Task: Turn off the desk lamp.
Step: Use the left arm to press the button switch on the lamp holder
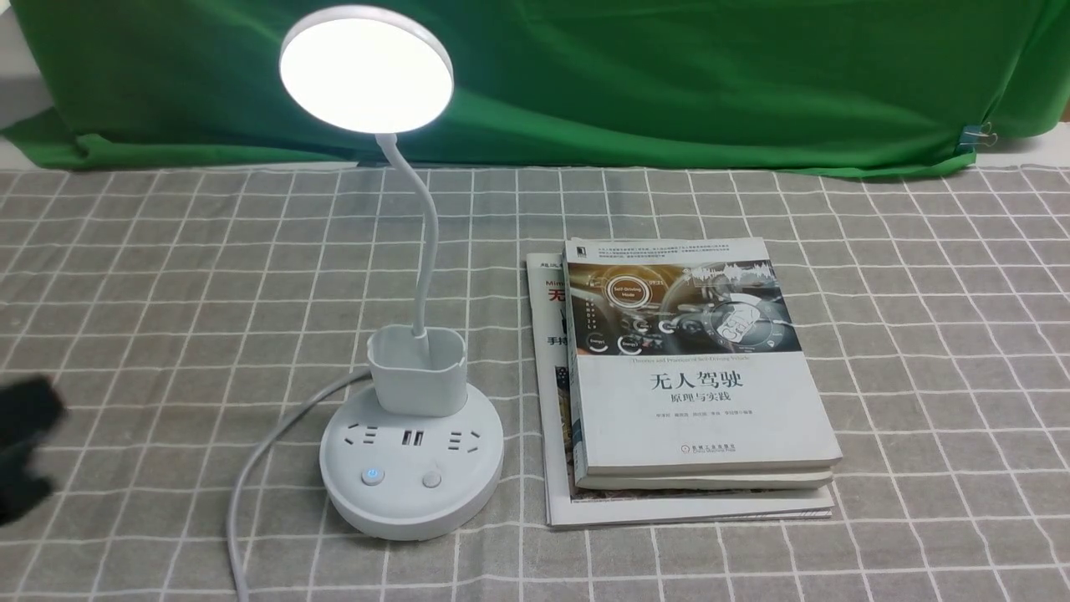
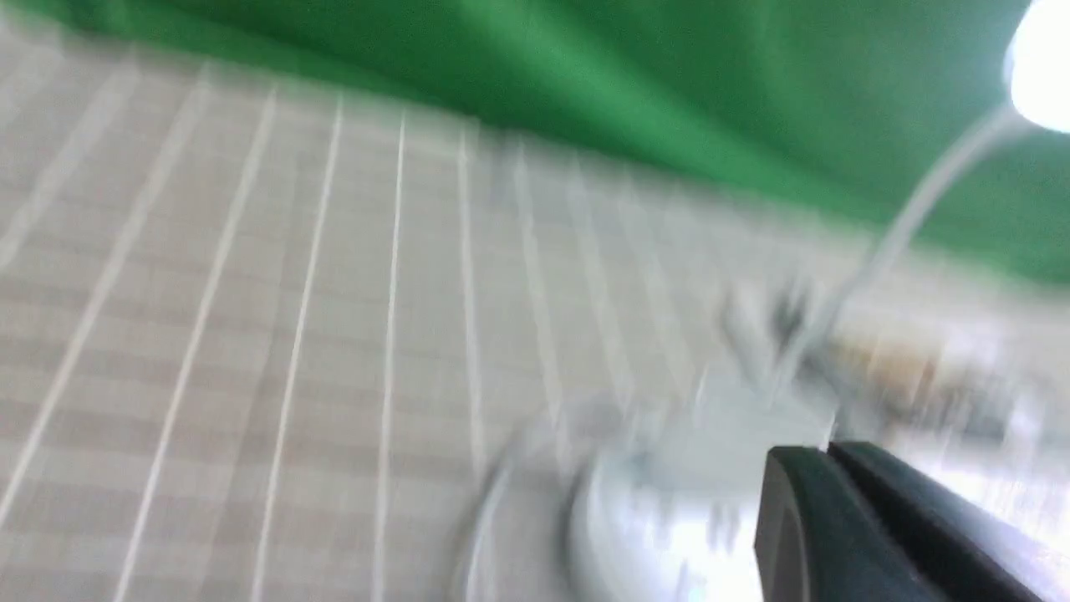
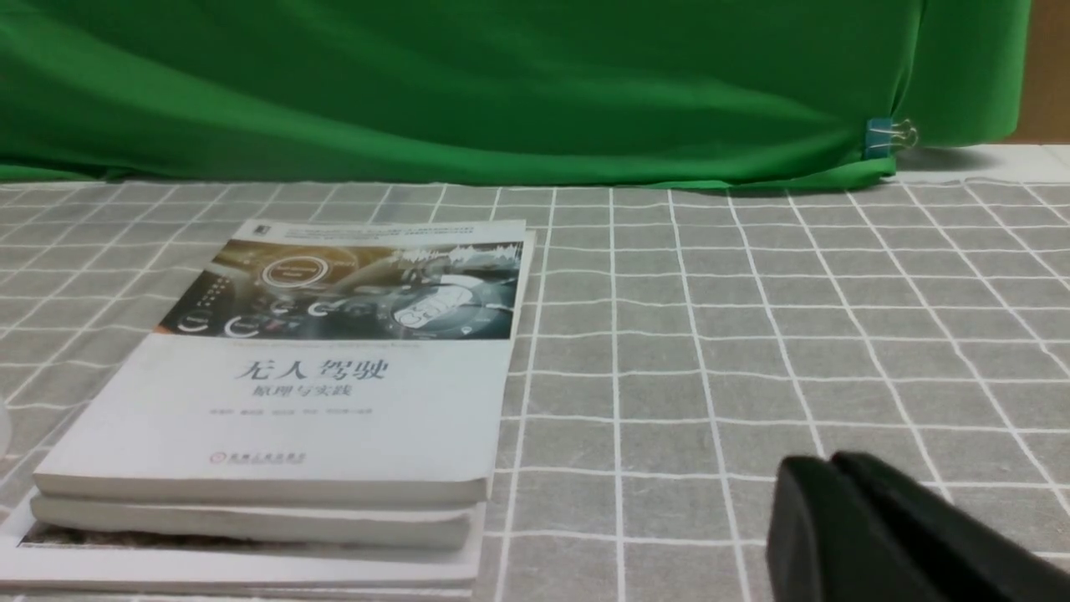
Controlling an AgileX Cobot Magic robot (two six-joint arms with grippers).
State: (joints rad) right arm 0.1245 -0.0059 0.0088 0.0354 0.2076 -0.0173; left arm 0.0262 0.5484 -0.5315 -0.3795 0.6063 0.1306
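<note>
The white desk lamp stands left of centre on the checked cloth. Its round disc head is lit. A thin neck rises from a small cup holder. The round base has sockets and two buttons, the left one glowing blue, the right one plain. My left gripper is a dark blur at the far left edge, well left of the base. In the blurred left wrist view its jaws are pressed together, empty, with the lamp base just beyond. My right gripper is shut and empty, above bare cloth.
A stack of books lies right of the lamp; it also shows in the right wrist view. The lamp's white cord runs off the front edge. A green backdrop hangs at the back, held by a binder clip.
</note>
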